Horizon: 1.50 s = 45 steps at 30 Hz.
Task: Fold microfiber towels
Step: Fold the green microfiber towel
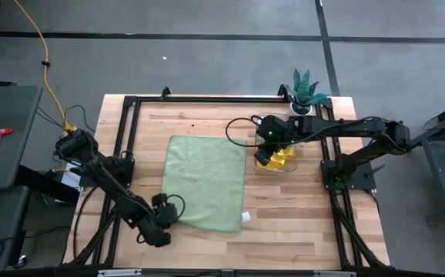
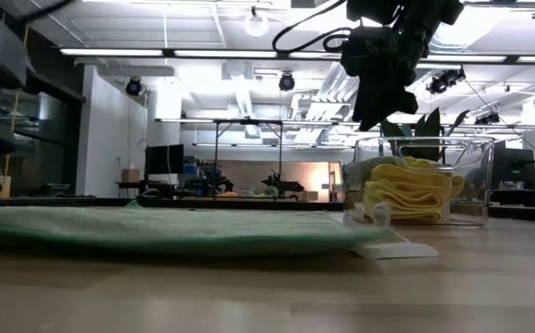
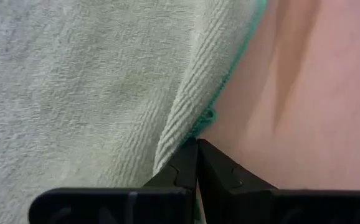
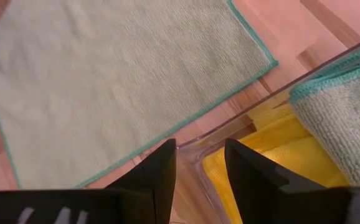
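A pale green towel [image 1: 205,183] is lying spread flat on the wooden surface [image 1: 299,208], roughly centre. The left tool [image 1: 163,221] is sitting low at the towel's near-left corner w/ fingers [image 3: 186,167] pressed together – pinching the towel's teal-stitched edge, which is bunching into a small ridge right at the tips. The right tool [image 1: 267,143] is hanging above the clear container [image 1: 278,160] just beside the towel's right edge, fingers [image 4: 160,174] standing partway apart, holding nothing. The container is holding folded yellow towels [image 2: 406,194] w/ a sage green one [image 4: 342,109] alongside – all inside the clear walls. A small potted plant [image 1: 306,91] is standing at the far side of the surface, near the right arm.
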Available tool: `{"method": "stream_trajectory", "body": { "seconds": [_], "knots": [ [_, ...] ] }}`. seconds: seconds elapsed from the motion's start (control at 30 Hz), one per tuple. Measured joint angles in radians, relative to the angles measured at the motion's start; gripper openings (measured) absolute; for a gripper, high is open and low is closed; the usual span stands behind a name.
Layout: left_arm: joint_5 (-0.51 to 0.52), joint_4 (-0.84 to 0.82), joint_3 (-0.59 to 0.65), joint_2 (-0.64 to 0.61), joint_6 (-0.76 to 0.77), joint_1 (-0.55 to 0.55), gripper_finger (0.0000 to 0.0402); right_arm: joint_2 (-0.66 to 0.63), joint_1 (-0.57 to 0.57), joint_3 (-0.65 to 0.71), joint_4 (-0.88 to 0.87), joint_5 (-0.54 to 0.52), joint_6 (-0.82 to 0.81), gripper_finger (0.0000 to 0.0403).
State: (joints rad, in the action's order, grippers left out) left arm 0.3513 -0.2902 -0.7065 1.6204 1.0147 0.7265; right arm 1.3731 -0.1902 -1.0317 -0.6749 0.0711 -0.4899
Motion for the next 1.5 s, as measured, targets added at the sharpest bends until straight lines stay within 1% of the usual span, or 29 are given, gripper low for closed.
{"method": "stream_trajectory", "body": {
  "seconds": [0.1,0.23,0.4,0.5,0.57,0.63,0.7,0.77,0.83,0.9,0.97,1.07,1.13,1.2,1.3,1.4,1.5],
  "knots": [
    [-0.035,-0.062,-0.005,-0.009,-0.004,-0.014,0.0,0.0,0.0,0.0,-0.001,0.0,-0.002,0.0128],
    [-0.063,-0.173,-0.013,-0.067,-0.064,-0.041,0.0,0.0,0.0,0.0,0.002,0.0,-0.003,0.0128],
    [0.01,-0.292,-0.056,-0.192,-0.217,-0.112,0.0,0.0,0.0,0.0,0.002,-0.014,-0.006,0.0128],
    [0.051,-0.281,-0.062,-0.241,-0.355,-0.193,0.0,0.0,0.0,0.0,0.005,-0.019,-0.013,0.0128],
    [0.055,-0.268,-0.062,-0.248,-0.45,-0.265,0.0,0.0,0.0,0.0,0.006,-0.025,-0.031,0.0128],
    [0.003,-0.235,-0.062,-0.246,-0.503,-0.339,0.0,0.0,0.0,0.0,0.006,-0.027,-0.044,0.0128],
    [-0.119,-0.201,-0.073,-0.246,-0.518,-0.394,0.0,0.0,0.0,0.0,0.003,-0.026,-0.05,0.0128],
    [-0.262,-0.176,-0.088,-0.247,-0.52,-0.414,0.0,0.0,0.001,0.0,0.003,-0.027,-0.052,0.0128],
    [-0.366,-0.173,-0.096,-0.247,-0.521,-0.388,0.0,0.0,0.001,0.0,0.002,-0.027,-0.052,0.0128],
    [-0.442,-0.174,-0.093,-0.247,-0.503,-0.34,0.0,0.0,0.001,0.0,0.003,-0.03,-0.051,0.0128],
    [-0.461,-0.176,-0.072,-0.244,-0.443,-0.276,0.0,0.0,0.001,0.0,0.003,-0.038,-0.048,0.0128],
    [-0.463,-0.18,-0.035,-0.223,-0.317,-0.176,0.0,0.0,0.001,0.0,0.003,-0.038,-0.033,0.0128],
    [-0.463,-0.152,-0.015,-0.219,-0.23,-0.114,0.0,0.0,0.001,0.0,0.003,-0.041,-0.029,0.0128],
    [-0.437,-0.103,0.008,-0.208,-0.154,-0.059,0.0,0.0,0.001,0.001,0.003,-0.042,-0.026,0.0128],
    [-0.331,-0.072,0.027,-0.194,-0.059,-0.008,0.0,0.0,-0.001,0.001,0.003,-0.049,-0.025,0.0128],
    [-0.231,-0.073,0.033,-0.174,0.001,0.002,0.0,0.0,-0.001,0.001,0.005,-0.071,-0.021,0.0128],
    [-0.209,-0.074,0.033,-0.137,0.006,-0.007,0.0,0.0,-0.002,0.001,0.005,-0.077,-0.017,0.0128]
  ]
}}
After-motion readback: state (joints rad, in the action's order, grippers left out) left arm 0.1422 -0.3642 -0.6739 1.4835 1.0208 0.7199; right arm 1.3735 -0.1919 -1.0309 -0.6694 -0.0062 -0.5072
